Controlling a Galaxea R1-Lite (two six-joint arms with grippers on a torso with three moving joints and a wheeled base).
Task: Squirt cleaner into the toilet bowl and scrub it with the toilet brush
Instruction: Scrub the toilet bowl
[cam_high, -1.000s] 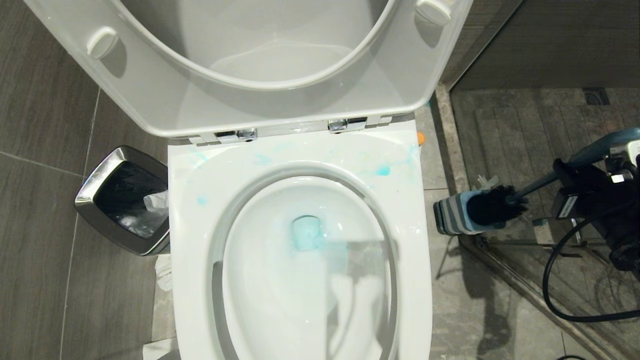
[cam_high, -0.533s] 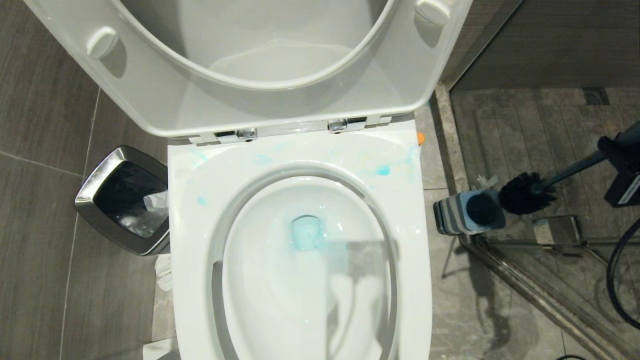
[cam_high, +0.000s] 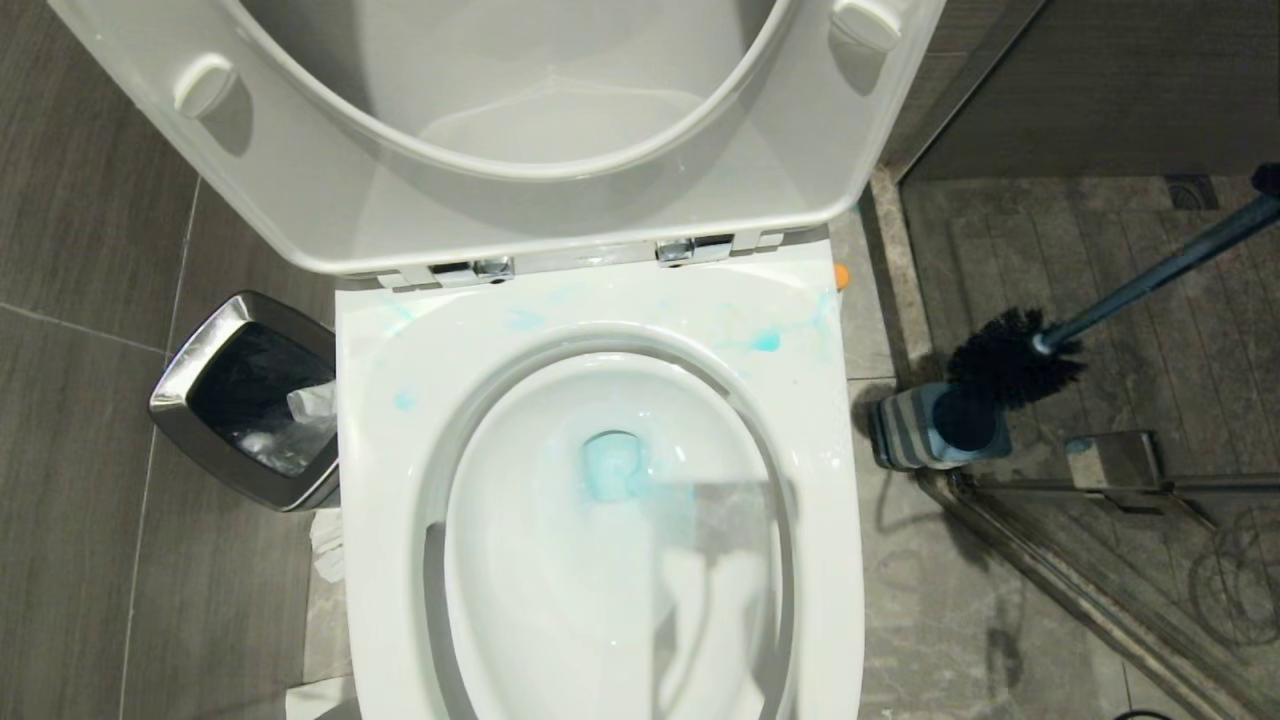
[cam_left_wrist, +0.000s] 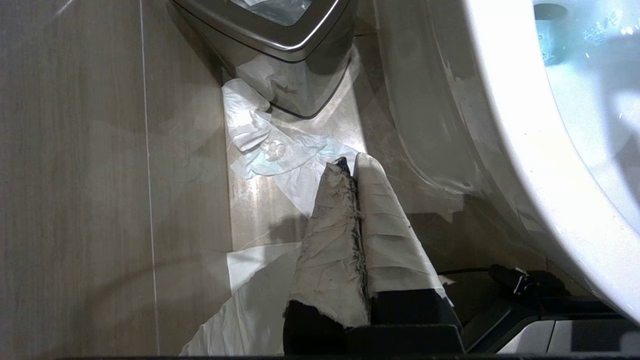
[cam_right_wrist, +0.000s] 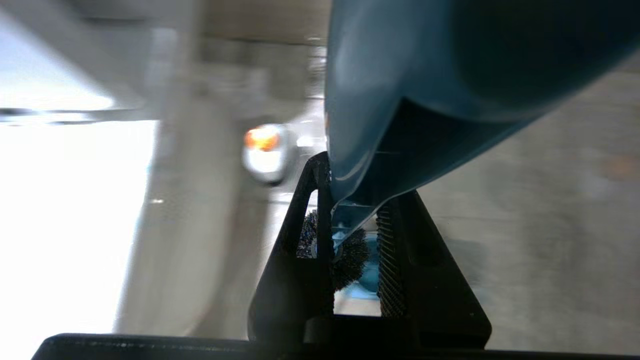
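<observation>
Beside the toilet bowl (cam_high: 600, 560), the toilet brush (cam_high: 1015, 357) has lifted clear of its holder (cam_high: 925, 428). Right gripper (cam_right_wrist: 352, 250) fingers (cam_right_wrist: 392, 260) clamp its handle; left gripper (cam_left_wrist: 350, 172) fingers (cam_left_wrist: 330, 230) are closed, empty.

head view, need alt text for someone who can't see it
A white toilet bowl with its seat and lid raised holds blue cleaner, with pale blue smears on the rim. To its right, the toilet brush hangs just above its striped holder, handle slanting out of view. A steel-rimmed bin stands left.

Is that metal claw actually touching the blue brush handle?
Touching. The right wrist view shows the right end effector clamped on the toothed fingers' sides of the toilet brush handle.
</observation>
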